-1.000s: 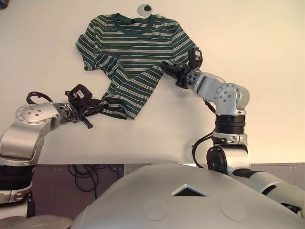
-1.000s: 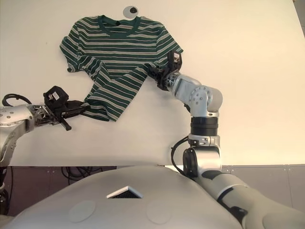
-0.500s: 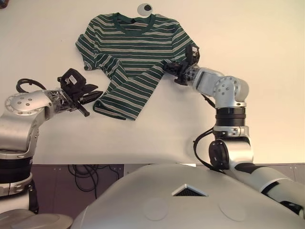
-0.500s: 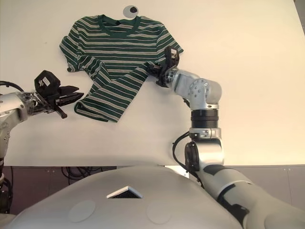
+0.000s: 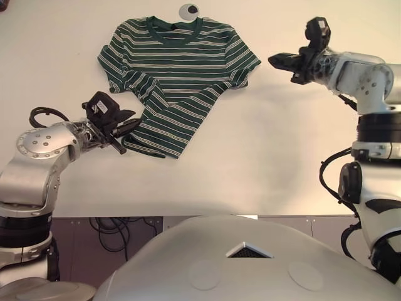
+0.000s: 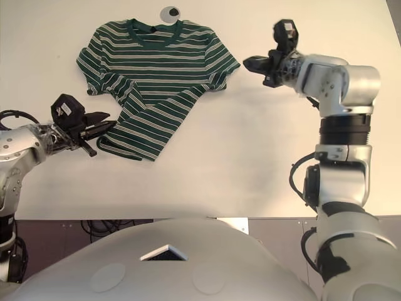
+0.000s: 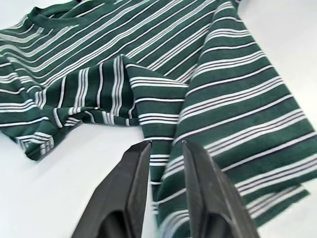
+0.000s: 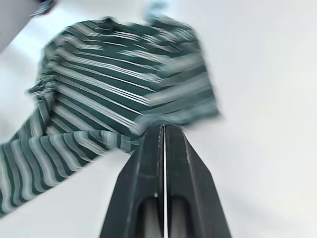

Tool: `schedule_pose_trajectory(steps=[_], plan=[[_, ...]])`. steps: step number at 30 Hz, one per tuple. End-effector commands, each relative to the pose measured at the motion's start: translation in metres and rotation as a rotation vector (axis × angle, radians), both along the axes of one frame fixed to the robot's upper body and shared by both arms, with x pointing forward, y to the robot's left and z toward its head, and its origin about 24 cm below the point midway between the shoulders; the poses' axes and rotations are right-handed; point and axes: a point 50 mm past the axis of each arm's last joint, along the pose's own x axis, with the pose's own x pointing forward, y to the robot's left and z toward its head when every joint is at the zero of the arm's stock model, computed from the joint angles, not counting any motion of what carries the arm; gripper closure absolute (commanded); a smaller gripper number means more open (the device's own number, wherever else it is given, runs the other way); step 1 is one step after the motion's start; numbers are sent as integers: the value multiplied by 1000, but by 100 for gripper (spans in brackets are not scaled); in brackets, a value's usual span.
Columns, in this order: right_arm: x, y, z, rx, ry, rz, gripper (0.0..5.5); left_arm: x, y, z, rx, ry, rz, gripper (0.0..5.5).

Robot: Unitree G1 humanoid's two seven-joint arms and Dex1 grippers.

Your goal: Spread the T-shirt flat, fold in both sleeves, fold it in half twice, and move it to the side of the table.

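Green T-shirt points collar away, hem leftward.

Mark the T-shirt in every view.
Left eye view: T-shirt at the table's far left-centre, left end effector at its near edge.
Right eye view: same place.
Left wrist view: T-shirt beneath and beyond that end effector.
Right wrist view: T-shirt beyond the shut right end effector, apart.
Shared landmark: dark collar.

one t-shirt, one table, two end effectors
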Motion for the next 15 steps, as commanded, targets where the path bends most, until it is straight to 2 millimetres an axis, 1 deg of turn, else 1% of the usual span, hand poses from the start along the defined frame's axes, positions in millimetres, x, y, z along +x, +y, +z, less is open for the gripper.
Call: schedule_pose_trajectory(steps=[1,3,5,11,13,15], plan=[[-11,16,-8,-23,-63,33,549,-9,-26,8,-15,-16,-152,437],[-15,21,-6,-10,-81,47,549,-14,-36,7,2,-10,-200,437],[-18,25,-4,2,-87,57,549,-19,-42,2,27,3,-232,437],[-23,34,4,52,-98,70,549,-28,-47,-38,211,76,-294,437],[-23,36,5,59,-98,77,549,-30,-55,-43,206,76,-321,437],[-22,37,6,62,-96,82,549,-31,-64,-44,183,67,-361,437]])
